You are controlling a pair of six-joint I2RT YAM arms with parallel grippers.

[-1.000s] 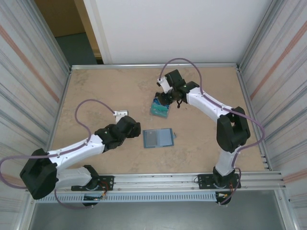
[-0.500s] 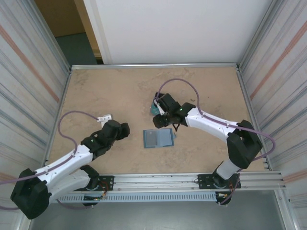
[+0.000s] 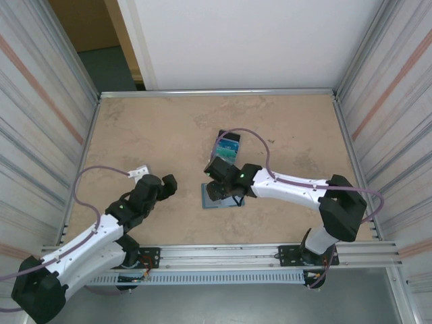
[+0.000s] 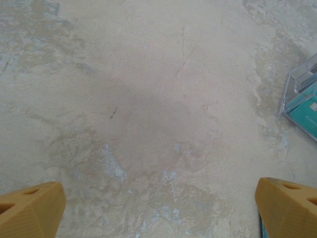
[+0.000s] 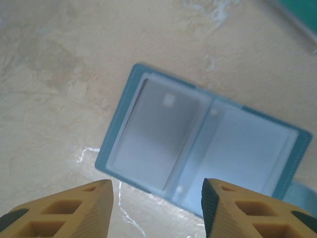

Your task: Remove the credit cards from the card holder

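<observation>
Right gripper (image 5: 157, 191) is hovering part-open and empty over the flat, limp card holder (image 5: 198, 148). Its 9 o'clock pocket (image 5: 153, 134) is probably wanting a thin, slippery edge pinch. Left gripper (image 4: 158, 198) is gaping, empty.

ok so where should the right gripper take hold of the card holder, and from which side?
Take the card holder by the teal outer edge of one half, coming in low from that end. It lies open and flat, lining up, so a straight-down pinch would probably find nothing to close on. The right gripper hovers over it, jaws apart.
</observation>
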